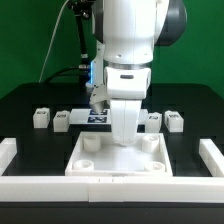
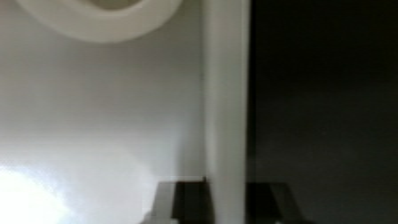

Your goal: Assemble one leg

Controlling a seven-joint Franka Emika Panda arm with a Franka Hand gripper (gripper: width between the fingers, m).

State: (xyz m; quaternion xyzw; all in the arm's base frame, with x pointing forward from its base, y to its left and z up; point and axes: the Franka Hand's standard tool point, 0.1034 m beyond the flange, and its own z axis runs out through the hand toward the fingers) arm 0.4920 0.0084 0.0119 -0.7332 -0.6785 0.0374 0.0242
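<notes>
L→R, ext view: left rail [image 1: 8, 150] sits at the edge of the black table [image 1: 25, 100]. leg 1 [image 1: 40, 117] and leg 2 [image 1: 62, 121] are upright, near each other, not touching, both behind the tray part [image 1: 120, 170]. The marker board [image 1: 97, 121] lies flat just beside leg 2, partly hidden by the arm [image 1: 130, 50]. The arm is vertical at centre, with the gripper [image 1: 122, 136] down over the tray part's rear half. Fingers are nearly closed, most likely holding something. leg 3 [image 1: 153, 120] and leg 4 [image 1: 174, 120] are upright on the ext view's right, clear of the tray part. Right rail [image 1: 210, 155] is at the right edge. Wrist cam is blurry: white tray floor, one corner hole [image 2: 111, 14], a raised wall [image 2: 222, 100], and dark table beyond it.
</notes>
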